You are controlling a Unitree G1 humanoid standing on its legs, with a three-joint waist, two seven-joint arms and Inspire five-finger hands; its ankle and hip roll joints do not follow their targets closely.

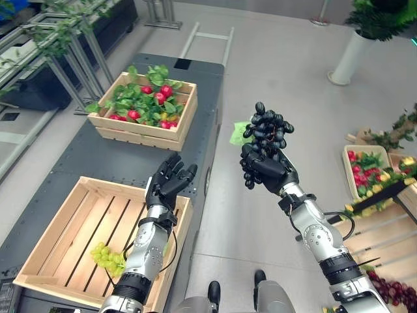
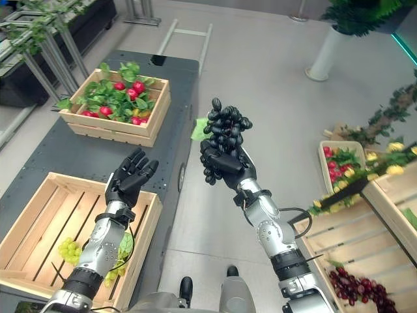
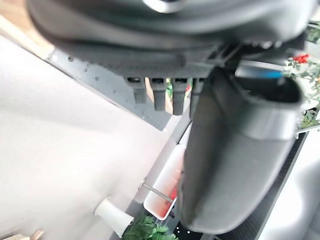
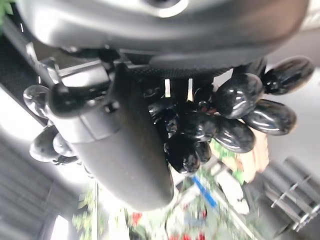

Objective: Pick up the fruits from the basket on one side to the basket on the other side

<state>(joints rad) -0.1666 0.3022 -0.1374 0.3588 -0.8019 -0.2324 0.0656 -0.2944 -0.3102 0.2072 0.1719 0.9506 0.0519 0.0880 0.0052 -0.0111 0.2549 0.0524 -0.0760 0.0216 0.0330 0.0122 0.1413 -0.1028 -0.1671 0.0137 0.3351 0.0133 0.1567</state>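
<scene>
Mid-frame, the right hand (image 1: 268,168) grasps a black grape bunch (image 1: 267,130) aloft over the floor; the left hand (image 1: 168,182) hovers released; green grapes (image 1: 107,256) already lie in the lower-left crate (image 1: 49,215); delivery remains.

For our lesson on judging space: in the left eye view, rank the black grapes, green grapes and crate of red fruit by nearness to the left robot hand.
From the left robot hand:
1. Black grapes, held by the right robot hand.
2. Green grapes, in the near crate below the left hand.
3. Crate of red fruit, farther along the table.

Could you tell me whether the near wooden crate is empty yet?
Not empty: the near crate holds one bunch of green grapes; its slats are otherwise bare.
</scene>
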